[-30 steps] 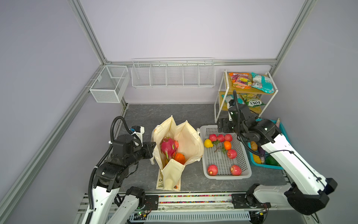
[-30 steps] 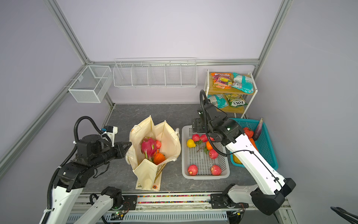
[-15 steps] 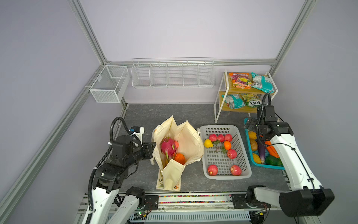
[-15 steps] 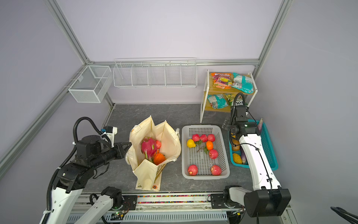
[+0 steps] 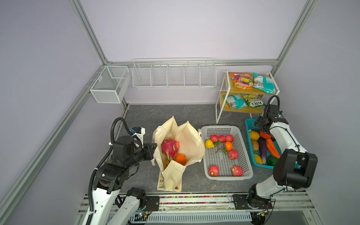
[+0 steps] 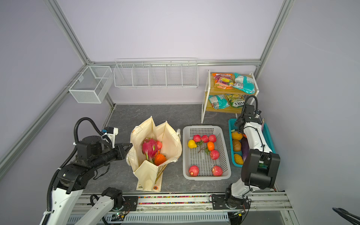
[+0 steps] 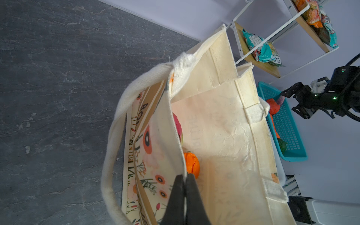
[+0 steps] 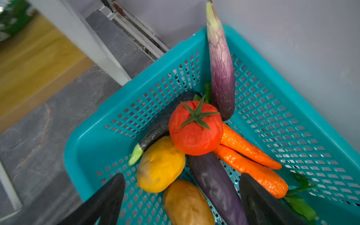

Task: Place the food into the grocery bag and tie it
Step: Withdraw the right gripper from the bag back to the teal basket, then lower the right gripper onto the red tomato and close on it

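Cream canvas with a floral print and a tan lettered band outside: grocery bag (image 5: 190, 140), upright near the middle of the table (image 5: 165, 113), a little toward the front edge. Mouth wide open, walls creased, one panel folded down toward the front edge. One strap handle (image 7: 112, 144) looping loose outside the printed wall.

Contents of the bag: pink dragon fruit (image 5: 168, 147), upright against the wall nearest the table's left edge. Orange (image 5: 180, 159) just beside it, lower in the bag. Small red fruit (image 5: 177, 145) partly hidden behind the dragon fruit.

Left gripper (image 7: 185, 183): clenched, both fingers pinched flat together on the top hem of the printed wall, on the side of the bag facing the table's left edge.

Right gripper (image 8: 181, 175): released, fingers spread wide, grasping nothing. Poised over the far end of the teal basket (image 5: 247, 124), which sits along the table's right edge. Touching the produce below or not: unclear.

Beneath it in the right wrist view:
- red tomato (image 8: 194, 132) on top of the heap
- two carrots (image 8: 253, 169) side by side
- dark eggplant (image 8: 214, 181)
- paler eggplant (image 8: 222, 78) leaning up into the basket's corner
- yellow fruit (image 8: 160, 165)

White basket (image 5: 219, 127) between the bag and the teal basket, just beside the bag, with red apples (image 5: 213, 170) scattered in it. Snack packets (image 5: 263, 83) on both levels of the shelf rack (image 5: 243, 110) at the table's far right corner.
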You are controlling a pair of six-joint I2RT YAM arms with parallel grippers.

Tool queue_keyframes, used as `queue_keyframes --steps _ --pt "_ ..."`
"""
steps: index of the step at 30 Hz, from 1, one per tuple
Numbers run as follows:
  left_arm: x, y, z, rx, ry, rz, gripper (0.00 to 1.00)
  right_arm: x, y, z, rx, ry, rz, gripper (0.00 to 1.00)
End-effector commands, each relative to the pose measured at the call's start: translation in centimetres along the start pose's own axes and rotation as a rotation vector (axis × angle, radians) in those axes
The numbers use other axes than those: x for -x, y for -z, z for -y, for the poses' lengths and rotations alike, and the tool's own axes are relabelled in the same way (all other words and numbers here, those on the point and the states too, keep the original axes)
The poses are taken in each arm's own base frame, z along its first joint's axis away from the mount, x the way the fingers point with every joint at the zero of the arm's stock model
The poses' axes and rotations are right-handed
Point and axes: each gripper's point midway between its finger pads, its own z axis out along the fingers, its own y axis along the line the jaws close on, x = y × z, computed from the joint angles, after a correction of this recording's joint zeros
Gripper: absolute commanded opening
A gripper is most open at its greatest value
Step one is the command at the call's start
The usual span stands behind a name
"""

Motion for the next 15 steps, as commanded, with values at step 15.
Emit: queue_keyframes --steps 15 --pt "0.4 0.6 0.2 0.018 -0.013 -0.008 0.0 1.2 -6.4 1.0 -0.027 -0.133 -0.038 0.89"
